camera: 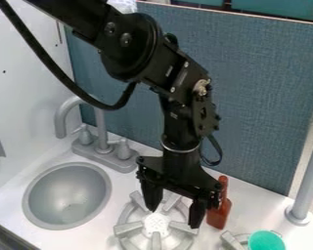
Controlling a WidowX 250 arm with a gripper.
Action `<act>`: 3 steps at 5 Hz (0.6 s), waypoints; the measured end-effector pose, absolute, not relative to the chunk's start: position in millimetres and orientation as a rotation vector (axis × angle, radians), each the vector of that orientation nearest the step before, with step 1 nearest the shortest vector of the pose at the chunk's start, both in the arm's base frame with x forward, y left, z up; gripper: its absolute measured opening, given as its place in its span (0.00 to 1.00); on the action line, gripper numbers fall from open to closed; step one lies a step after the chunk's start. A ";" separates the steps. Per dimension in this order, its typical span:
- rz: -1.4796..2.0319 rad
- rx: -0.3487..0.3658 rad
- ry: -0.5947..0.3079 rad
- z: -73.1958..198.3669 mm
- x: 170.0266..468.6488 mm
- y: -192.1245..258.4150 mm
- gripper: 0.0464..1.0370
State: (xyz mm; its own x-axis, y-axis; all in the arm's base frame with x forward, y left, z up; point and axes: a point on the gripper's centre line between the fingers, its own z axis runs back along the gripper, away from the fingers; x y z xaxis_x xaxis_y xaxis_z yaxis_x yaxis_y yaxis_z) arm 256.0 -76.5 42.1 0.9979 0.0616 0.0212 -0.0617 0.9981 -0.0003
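Camera view shows your claw [174, 217] wide open with nothing in it over the stove burner [156, 225], the red bottle [218, 215] close by one finger, so you seem to be lining up, and grabbing it would need a sideways move first.

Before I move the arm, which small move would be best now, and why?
I would probably shift the gripper slightly toward the red bottle: its open fingers hang over the burner, and the bottle is beside them, not between them.
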 end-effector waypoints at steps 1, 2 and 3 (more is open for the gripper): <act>0.064 0.010 0.003 34.8 253.1 -75.4 0.96; 0.066 0.036 0.016 18.6 250.6 -73.0 0.96; 0.020 0.060 0.022 1.3 246.5 -81.3 0.96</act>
